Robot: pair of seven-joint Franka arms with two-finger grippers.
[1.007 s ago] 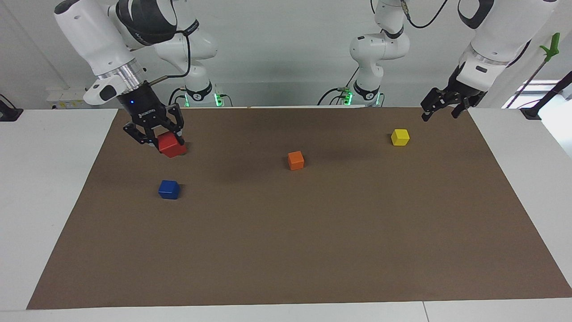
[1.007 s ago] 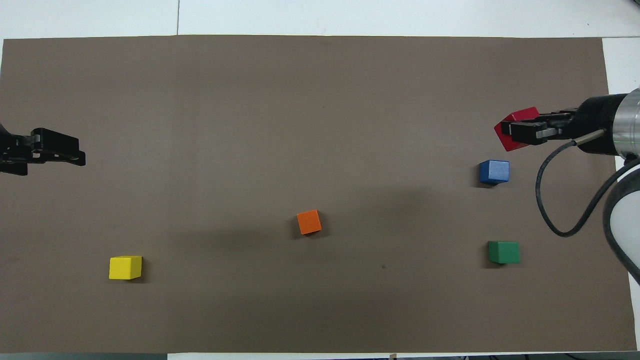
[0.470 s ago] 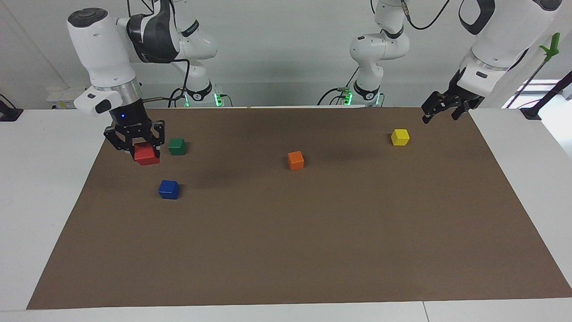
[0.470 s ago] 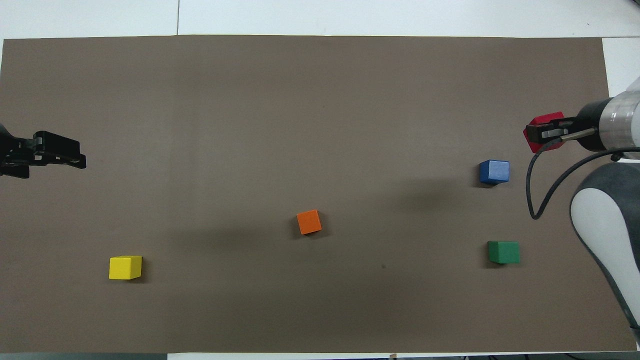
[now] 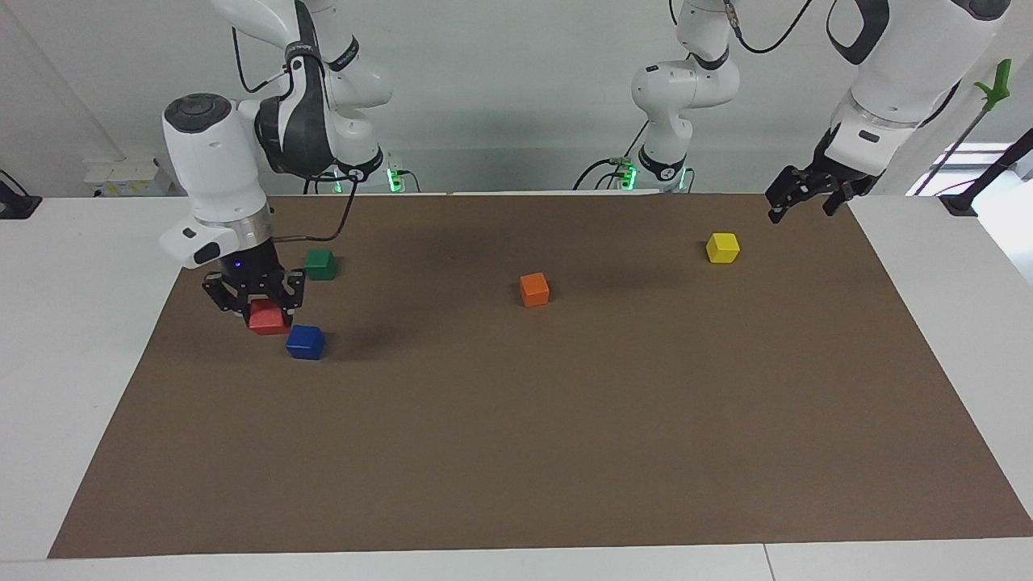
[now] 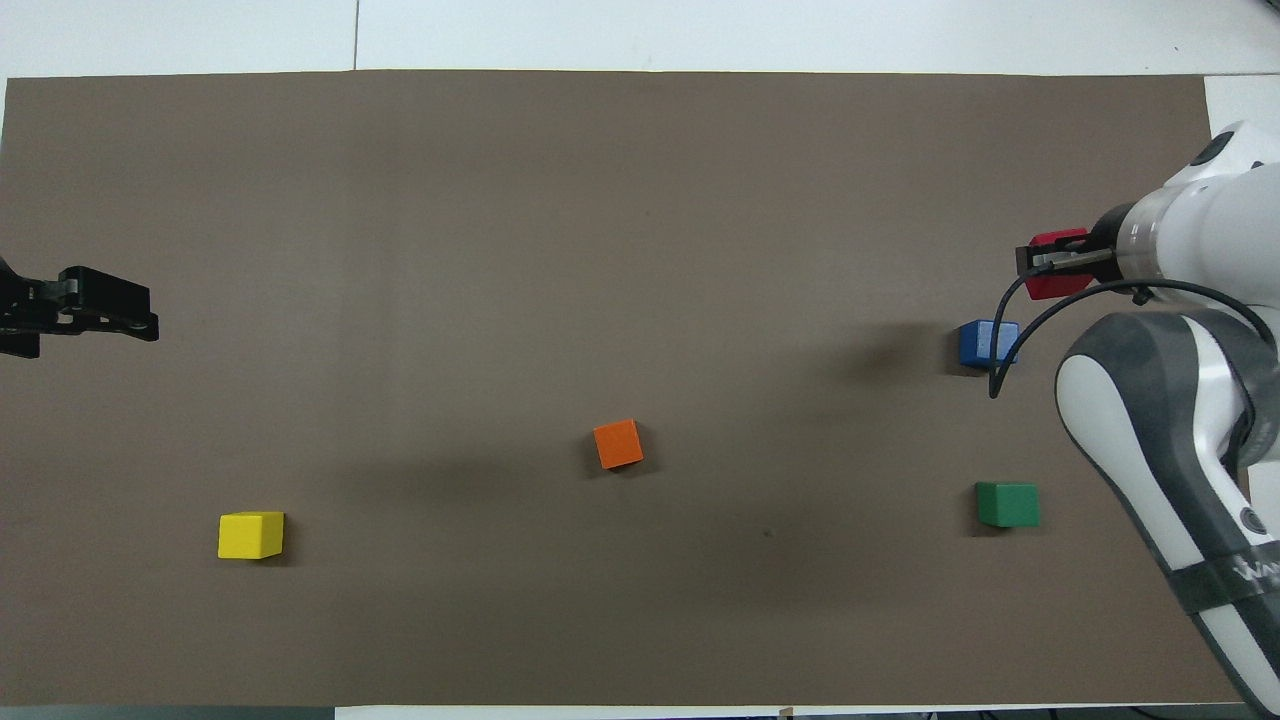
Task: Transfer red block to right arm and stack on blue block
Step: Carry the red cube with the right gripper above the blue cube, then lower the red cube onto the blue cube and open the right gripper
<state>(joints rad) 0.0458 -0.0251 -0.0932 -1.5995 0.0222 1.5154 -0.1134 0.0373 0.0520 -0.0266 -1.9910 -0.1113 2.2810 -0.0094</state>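
**Red block comes down toward the blue block**

The right gripper (image 5: pixel 257 305) has dropped lower than it was a second ago. It has also slid toward the right arm's end of the table. Its jaws are closed tight on the red block (image 5: pixel 269 319). A second ago the red block was tilted and covered the green block (image 5: pixel 320 264). Now it looks level, and the green block shows again, nearer to the robots than the blue block (image 5: pixel 306 341). The red block hangs well above the blue block's height, off to the side toward the right arm's end of the table. The two blocks do not touch. The red block is not on top of the blue block yet.

The left gripper (image 5: pixel 797 198) waits in the air with its jaws open and nothing in them. It has moved back a little and is well apart from the blue block. The orange block (image 5: pixel 534 289) and the yellow block (image 5: pixel 722 247) have not moved; both lie toward the left arm's end from the blue block.

The blocks sit on a big brown mat (image 5: pixel 565 452). The mat lies on a white table (image 5: pixel 89 347). A pale wall (image 5: pixel 516 89) rises past the robots.
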